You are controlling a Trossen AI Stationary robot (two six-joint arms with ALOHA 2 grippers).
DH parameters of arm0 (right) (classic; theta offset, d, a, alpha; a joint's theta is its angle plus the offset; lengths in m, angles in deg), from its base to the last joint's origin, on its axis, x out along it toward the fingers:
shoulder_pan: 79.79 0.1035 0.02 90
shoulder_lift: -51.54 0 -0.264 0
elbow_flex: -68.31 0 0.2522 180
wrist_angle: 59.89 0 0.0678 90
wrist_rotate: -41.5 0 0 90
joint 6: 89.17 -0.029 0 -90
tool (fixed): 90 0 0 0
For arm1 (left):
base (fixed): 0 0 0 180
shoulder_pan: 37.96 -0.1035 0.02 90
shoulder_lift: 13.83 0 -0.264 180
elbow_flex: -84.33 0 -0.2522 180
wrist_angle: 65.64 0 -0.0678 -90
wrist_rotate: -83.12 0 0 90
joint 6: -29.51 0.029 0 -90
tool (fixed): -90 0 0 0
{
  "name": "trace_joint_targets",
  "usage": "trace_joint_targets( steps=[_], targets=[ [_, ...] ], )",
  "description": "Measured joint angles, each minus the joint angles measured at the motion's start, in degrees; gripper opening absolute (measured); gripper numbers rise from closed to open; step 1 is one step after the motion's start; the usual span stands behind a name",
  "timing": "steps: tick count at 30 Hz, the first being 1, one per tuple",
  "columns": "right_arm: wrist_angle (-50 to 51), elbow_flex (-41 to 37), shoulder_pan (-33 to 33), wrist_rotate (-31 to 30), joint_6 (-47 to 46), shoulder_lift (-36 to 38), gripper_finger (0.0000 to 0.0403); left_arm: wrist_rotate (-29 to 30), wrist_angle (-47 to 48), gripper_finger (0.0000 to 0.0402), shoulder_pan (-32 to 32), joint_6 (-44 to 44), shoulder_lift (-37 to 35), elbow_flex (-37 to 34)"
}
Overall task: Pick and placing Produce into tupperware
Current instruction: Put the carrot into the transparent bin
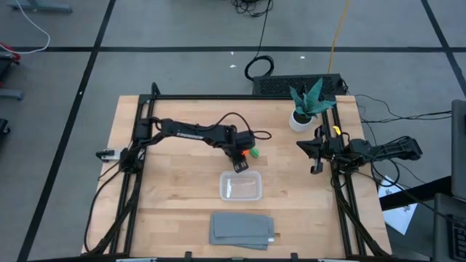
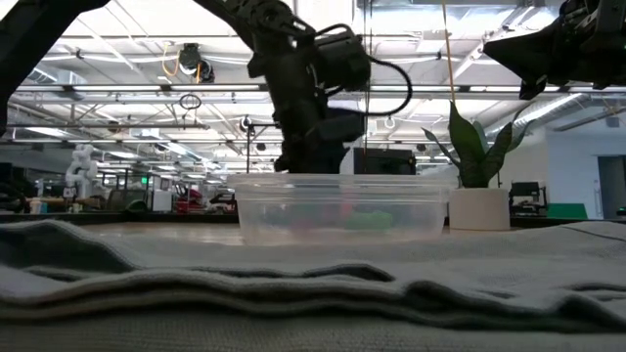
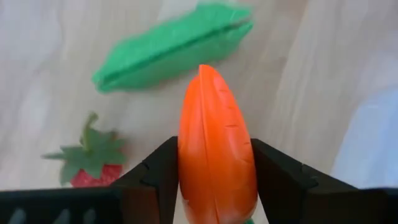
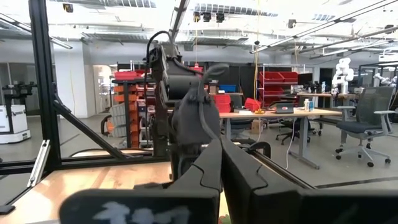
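In the left wrist view my left gripper point(image 3: 214, 155) is shut on the orange carrot-like piece point(image 3: 214, 124). Beyond it, the long green piece point(image 3: 174, 46) and the small red piece with a green leafy top point(image 3: 93, 163) lie on the wooden table. In the high view the left gripper point(image 1: 240, 161) stands just past the far edge of the clear tupperware point(image 1: 241, 186), next to the green piece point(image 1: 254, 153). My right gripper point(image 1: 318, 149) waits, shut, at the table's right side, raised off the table. My left gripper pinches the carrot piece's thick end between its two fingers point(image 3: 158, 171), one on each long side point(image 3: 186, 168). The fingers come steeply from above and lie along the carrot. Its pointed tip point(image 3: 205, 71) sticks out past the fingertips, over the table.
A folded grey cloth point(image 1: 242, 229) lies near the table's front edge, in front of the tupperware. A potted green plant point(image 1: 306, 109) stands at the far right. A corner of the tupperware point(image 3: 373, 143) shows beside the carrot. Black frame rails run along both table sides.
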Motion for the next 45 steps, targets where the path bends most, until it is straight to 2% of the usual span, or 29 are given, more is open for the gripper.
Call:
trace_joint_targets(
  steps=[12,17,20,25,30,38,45],
  targets=[
    [-0.01,0.00,0.02,0.00,0.00,0.00,0.0000,1.92,9.32,0.0172,0.91,10.60,-0.04,14.13],
    [-0.01,-0.01,0.01,0.00,0.00,0.00,0.0000,5.32,14.66,0.0172,0.75,13.65,-0.20,20.58],
    [-0.03,0.00,0.00,0.00,-0.37,0.02,0.0000,6.99,16.16,0.0172,0.67,15.09,-2.42,22.58],
    [-0.05,0.00,0.01,0.00,-0.39,0.02,0.0000,8.03,16.07,0.0173,-0.23,17.07,-10.74,22.49],
    [-0.47,0.00,0.02,0.00,-0.39,0.04,0.0000,9.30,12.51,0.0173,-1.63,16.49,-21.60,16.54],
    [-0.43,-0.02,0.02,-0.02,-0.33,0.04,0.0000,8.97,-1.21,0.0173,-1.84,19.01,-38.71,-4.89],
    [-0.45,-0.01,0.01,0.00,-0.37,0.04,0.0000,5.21,-12.83,0.0173,-1.80,19.47,-49.29,-19.86]
  ],
)
